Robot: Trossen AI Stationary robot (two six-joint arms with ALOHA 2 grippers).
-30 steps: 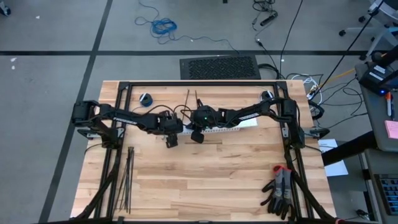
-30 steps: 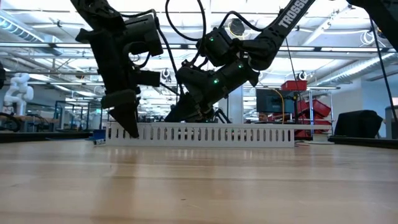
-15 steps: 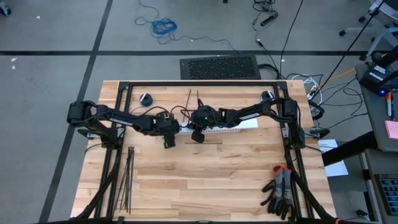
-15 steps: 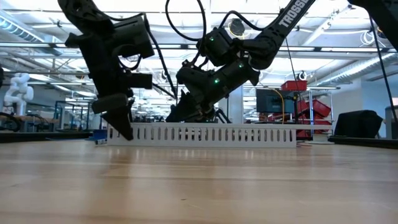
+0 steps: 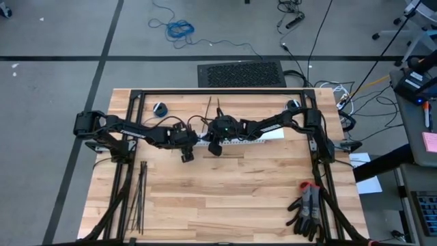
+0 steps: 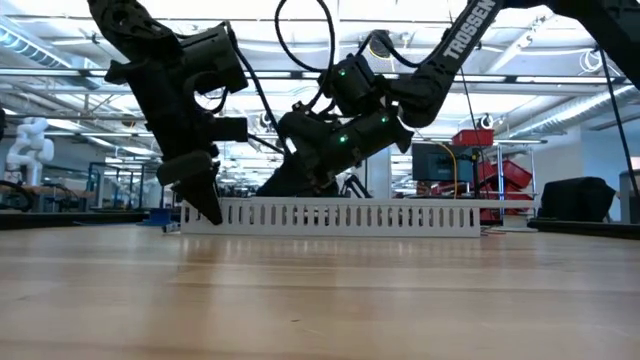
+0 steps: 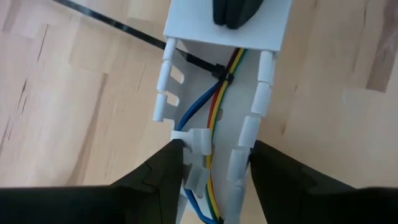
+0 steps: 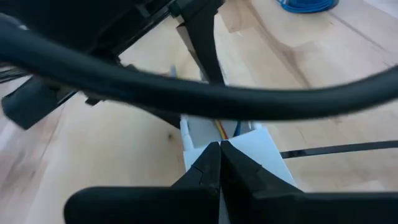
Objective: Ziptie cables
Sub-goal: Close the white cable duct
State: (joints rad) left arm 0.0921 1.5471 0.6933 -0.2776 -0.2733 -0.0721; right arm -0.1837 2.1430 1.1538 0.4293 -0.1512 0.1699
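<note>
A white slotted channel [image 5: 239, 143] lies at the table's middle, with blue, red, yellow and green cables [image 7: 214, 109] running inside it. A black ziptie [image 7: 222, 73] is looped round the cables; its tail [image 7: 112, 25] sticks out over the wood. My left gripper [image 7: 216, 163] points steeply down at the channel's left end, open, one finger outside each slotted wall; whether they touch the walls I cannot tell. My right gripper [image 8: 219, 163] is shut, its tip on the channel farther along. Spare zipties [image 5: 140, 198] lie at the near left. My right gripper rests its shut fingertips [image 7: 239, 12] on the channel's flat white part [image 7: 224, 32], just beyond the ziptie loop. It slants down from the table's right side. The channel lies flat on the table.
A small blue coil [image 5: 160, 108] and thin black strips [image 5: 212, 106] lie on the table's far side. Dark gloves [image 5: 307, 208] sit at the near right corner. Open wood stretches along the near side [image 5: 225, 205]. A black frame [image 5: 218, 91] borders the table.
</note>
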